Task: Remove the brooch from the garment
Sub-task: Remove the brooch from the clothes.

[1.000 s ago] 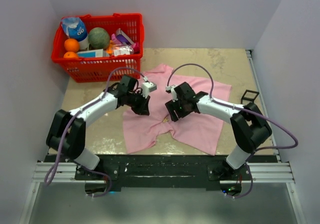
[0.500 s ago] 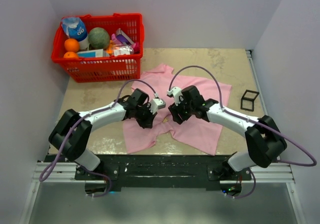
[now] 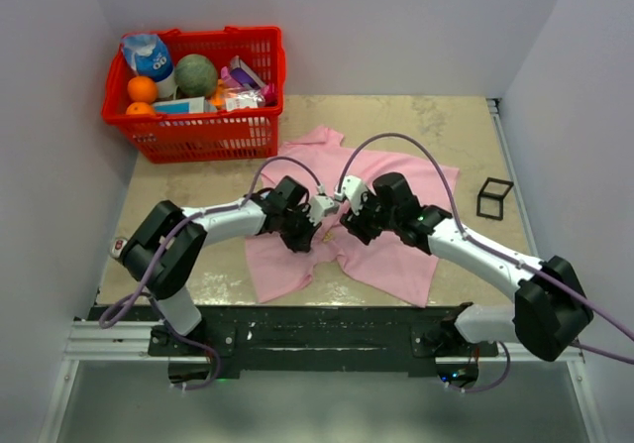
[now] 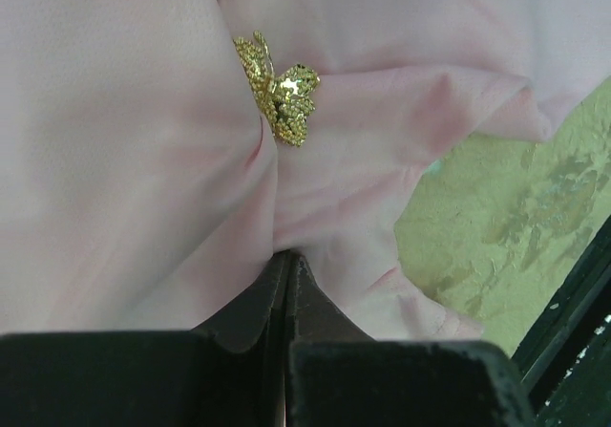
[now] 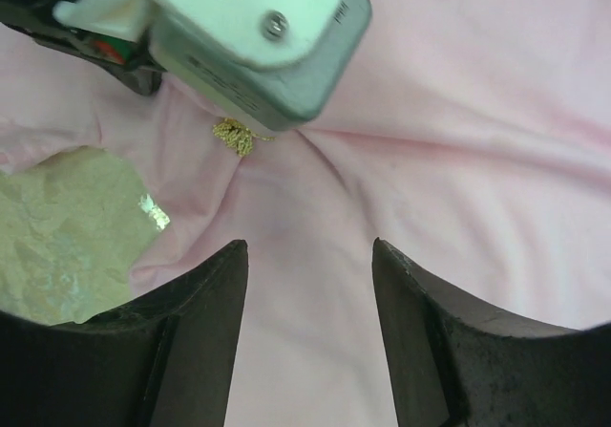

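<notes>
The garment [image 3: 396, 255], a light pink T-shirt, lies rumpled on the table. The brooch [image 4: 279, 88] is a small gold flower cluster pinned where several creases meet. My left gripper [image 4: 286, 255] is shut just below the brooch, and the cloth folds run into its tips. My right gripper [image 5: 310, 245] hovers open over the pink cloth, nothing between its fingers. From there the brooch [image 5: 234, 137] shows up and left of the tips, partly under the left arm's white camera housing [image 5: 239, 35]. From above, both grippers meet near the shirt's middle, left gripper [image 3: 302, 243] facing right gripper [image 3: 350, 231].
A red basket [image 3: 198, 138] with oranges, a green ball and packets stands at the back left. A small black open frame [image 3: 493, 197] sits right of the shirt. Beige tabletop [image 3: 178, 190] shows around the cloth, and a black rail runs along the near edge.
The left arm has reached down and in toward the shirt's middle and the right gripper has lifted, so the grippers now almost face each other. The right jaws have narrowed somewhat. The cloth near the left tips has bunched.
</notes>
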Controlling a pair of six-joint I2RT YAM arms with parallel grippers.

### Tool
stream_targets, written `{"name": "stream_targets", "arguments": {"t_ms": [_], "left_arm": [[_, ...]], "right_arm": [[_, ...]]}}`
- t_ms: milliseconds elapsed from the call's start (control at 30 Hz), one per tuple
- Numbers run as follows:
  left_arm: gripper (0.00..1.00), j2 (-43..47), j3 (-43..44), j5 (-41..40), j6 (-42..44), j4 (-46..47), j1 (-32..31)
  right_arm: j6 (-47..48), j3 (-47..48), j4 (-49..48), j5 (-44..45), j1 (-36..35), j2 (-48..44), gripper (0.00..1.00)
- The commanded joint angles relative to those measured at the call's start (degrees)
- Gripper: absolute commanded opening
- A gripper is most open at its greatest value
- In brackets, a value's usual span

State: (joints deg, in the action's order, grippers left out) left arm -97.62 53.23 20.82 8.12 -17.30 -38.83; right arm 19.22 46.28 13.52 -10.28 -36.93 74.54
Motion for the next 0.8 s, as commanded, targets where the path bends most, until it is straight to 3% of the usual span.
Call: {"name": "stream_targets", "arguments": {"t_ms": [0,167,300,400,567,600,767], "left_arm": [[0.0,-1.87,3.71,4.03,0.05,-1.68,-0.11],[0.0,-1.96,9.33,19.57,-0.56,-7.65,0.68],[0.0,-2.48,11.54,24.61,-1.96,-9.86,2.96],[0.0,-2.48,10.84,23.23,-3.81,-9.33,5.78],[0.01,-3.62,10.66,13.92,-6.27,-7.66,8.77],[0.09,-3.89,10.92,13.29,-6.45,-7.49,8.86],[0.18,-5.47,12.25,13.54,-9.51,-5.82,8.95]], "right_arm": [[9.68,-0.93,-4.46,-2.55,-0.86,-1.77,0.59],[17.51,-2.42,-9.02,-3.69,-2.71,-1.07,0.6],[17.7,-1.99,-10.71,-3.25,-2.8,2.35,0.6],[13.84,-0.58,-11.49,-3.43,-2.89,5.69,0.59],[0.75,1.35,-11.32,-3.52,-2.8,10.43,0.6],[-1.8,1.88,-10.8,-3.17,-2.89,11.23,0.61],[-14.12,3.64,-11.49,-2.55,-2.89,14.05,0.7]]}}
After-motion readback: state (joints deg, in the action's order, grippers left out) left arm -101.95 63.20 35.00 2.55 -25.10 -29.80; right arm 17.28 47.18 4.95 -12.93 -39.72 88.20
